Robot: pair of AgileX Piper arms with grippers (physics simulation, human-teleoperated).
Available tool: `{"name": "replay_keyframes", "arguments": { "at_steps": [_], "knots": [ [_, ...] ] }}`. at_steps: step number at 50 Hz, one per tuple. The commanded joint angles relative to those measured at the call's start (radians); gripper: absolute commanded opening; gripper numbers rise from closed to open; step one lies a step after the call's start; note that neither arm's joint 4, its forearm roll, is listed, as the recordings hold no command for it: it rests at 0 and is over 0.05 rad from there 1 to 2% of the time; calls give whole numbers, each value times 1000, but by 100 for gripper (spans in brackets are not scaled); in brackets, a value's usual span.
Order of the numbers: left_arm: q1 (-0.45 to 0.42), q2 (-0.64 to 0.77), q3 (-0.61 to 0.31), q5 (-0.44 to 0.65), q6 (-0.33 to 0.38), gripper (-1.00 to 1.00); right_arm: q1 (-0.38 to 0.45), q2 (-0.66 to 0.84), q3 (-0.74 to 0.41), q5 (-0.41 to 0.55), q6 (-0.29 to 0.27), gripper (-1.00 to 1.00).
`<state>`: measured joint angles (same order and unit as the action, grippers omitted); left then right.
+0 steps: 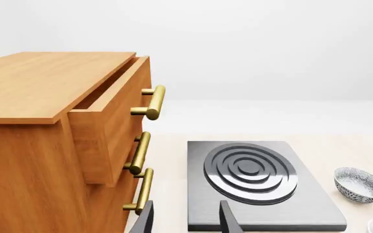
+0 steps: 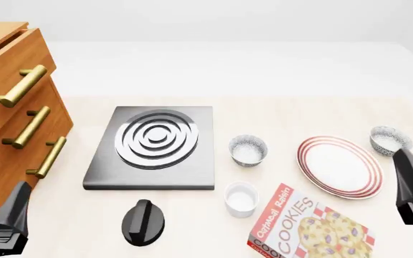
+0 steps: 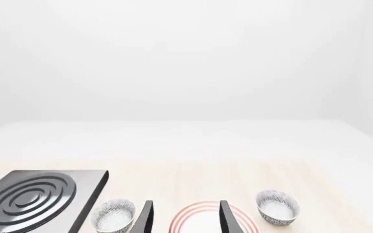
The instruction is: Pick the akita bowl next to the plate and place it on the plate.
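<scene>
The akita bowl (image 2: 390, 140) that I want stands just beside the plate (image 2: 339, 166), at about 1 o'clock from it, nearly touching its red-ringed rim. I judge it light, stiff and glazed, so slippery and easy to chip; I would pinch one wall over the rim, one finger inside and one outside. A second identical bowl (image 2: 248, 150) stands at 9 o'clock from the plate, clearly apart from it, near the stove plate (image 2: 155, 147). Below it are a white ramekin (image 2: 241, 199) and a cookie box (image 2: 308, 228). My right gripper (image 3: 183, 218) hangs over the near side of the plate, fingers spread and empty. My left gripper (image 1: 188, 219) is also spread, beside the wooden drawers (image 2: 16, 129).
</scene>
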<state>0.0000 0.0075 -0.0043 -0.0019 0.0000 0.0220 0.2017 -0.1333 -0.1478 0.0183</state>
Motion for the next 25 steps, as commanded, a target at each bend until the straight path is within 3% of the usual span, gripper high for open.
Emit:
{"name": "replay_keyframes", "arguments": {
  "at_steps": [1,25],
  "knots": [
    [0,0,0,0,0,100,-1,112,-27,-80,3,100],
    [0,0,0,0,0,100,-19,345,-126,-219,-5,100]
  ]
}}
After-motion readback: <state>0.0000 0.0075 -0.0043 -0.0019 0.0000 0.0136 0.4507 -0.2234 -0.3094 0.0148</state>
